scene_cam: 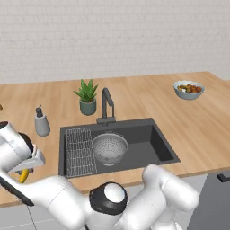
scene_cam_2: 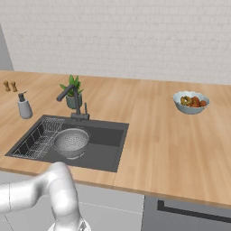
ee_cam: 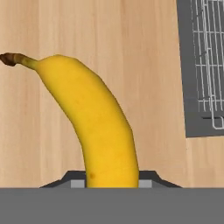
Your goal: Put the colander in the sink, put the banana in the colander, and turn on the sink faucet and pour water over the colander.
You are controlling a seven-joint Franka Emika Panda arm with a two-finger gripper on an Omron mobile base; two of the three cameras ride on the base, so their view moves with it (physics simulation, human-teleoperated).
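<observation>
Wooden bench (scene_cam: 202, 126) surrounds the sink (scene_cam: 152, 143), where the colander (scene_cam: 109, 148) already sits. At the bench's front left edge the banana (ee_cam: 98, 118) is gripped by the fingers (ee_cam: 111, 183); a slip during transfer could drop it outside the colander.

White brick wall (scene_cam_2: 135, 36) behind a light wooden counter (scene_cam_2: 158, 135), grey cabinet fronts (scene_cam_2: 189, 216) below

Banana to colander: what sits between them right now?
In the left base view, the wire rack lying in the sink sits between the banana, at the gripper, and the colander.
</observation>
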